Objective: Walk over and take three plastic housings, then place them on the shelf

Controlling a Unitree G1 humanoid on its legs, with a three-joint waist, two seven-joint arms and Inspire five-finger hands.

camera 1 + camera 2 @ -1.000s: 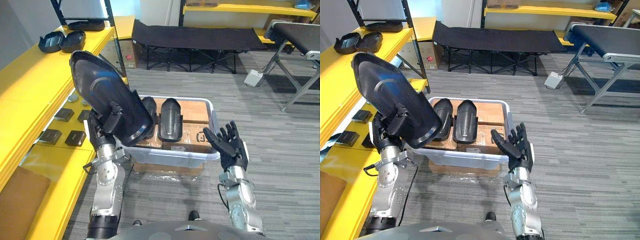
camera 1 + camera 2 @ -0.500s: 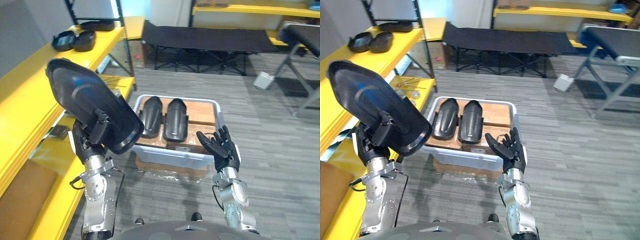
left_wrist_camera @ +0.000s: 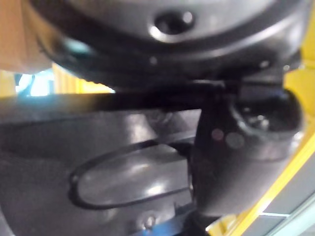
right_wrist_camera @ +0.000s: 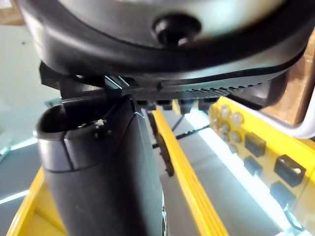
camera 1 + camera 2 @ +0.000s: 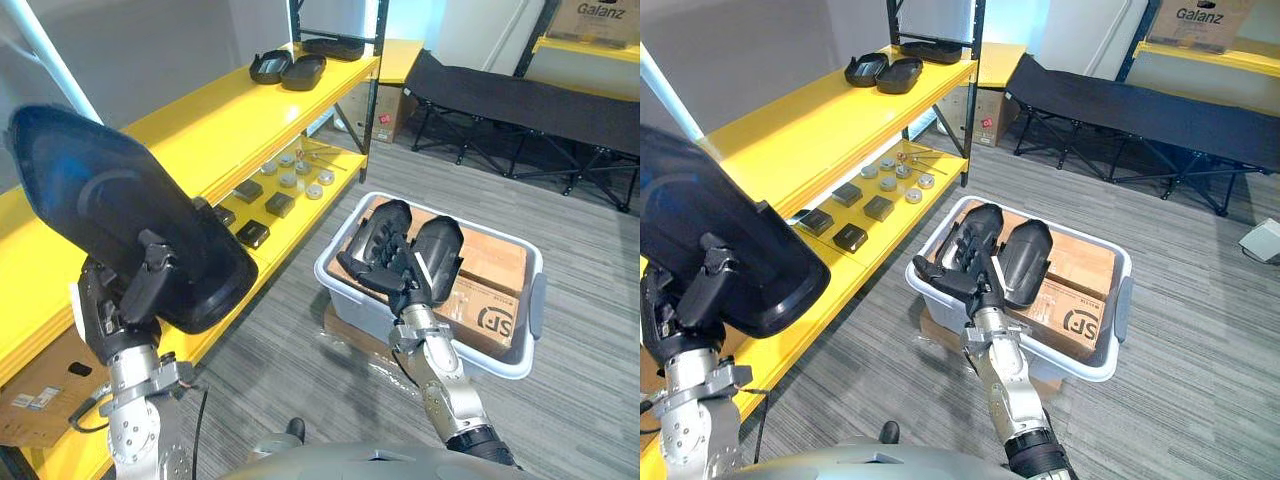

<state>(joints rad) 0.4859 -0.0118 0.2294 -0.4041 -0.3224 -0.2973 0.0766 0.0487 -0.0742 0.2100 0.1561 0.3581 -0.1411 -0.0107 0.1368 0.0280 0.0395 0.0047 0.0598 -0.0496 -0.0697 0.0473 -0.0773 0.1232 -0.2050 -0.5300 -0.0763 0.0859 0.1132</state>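
**A:** While the left hand (image 5: 128, 305) is clamping the held housing (image 5: 110, 215) at the left of the frame, thumb curled over its rim, what is this step asking for?

**B:** I am judging it to be the carry to the shelf (image 5: 205, 120). The piece is standing tall and tilted above the wrist, so the arm should be lowering it flat and slowly, leading with the broad end.

**A:** Where should it be landing?

**B:** On the bare yellow top board in the upper middle, short of the shelf housings (image 5: 288, 68) lying side by side at the top. It should be staying clear of the small dark parts (image 5: 252, 235) sitting on the lower board.

**A:** How is the held housing looking?

**B:** It is showing as a large, glossy black shell, oval and dished, with a raised curved rib across its face. It is looking rigid and light but awkwardly wide for one hand.

**A:** And further right?

**B:** Two bin housings (image 5: 445, 245) are lying on cardboard (image 5: 490, 290) in the white bin (image 5: 500, 362). The right hand (image 5: 400, 268) is hovering before them, fingers spread, holding nothing.
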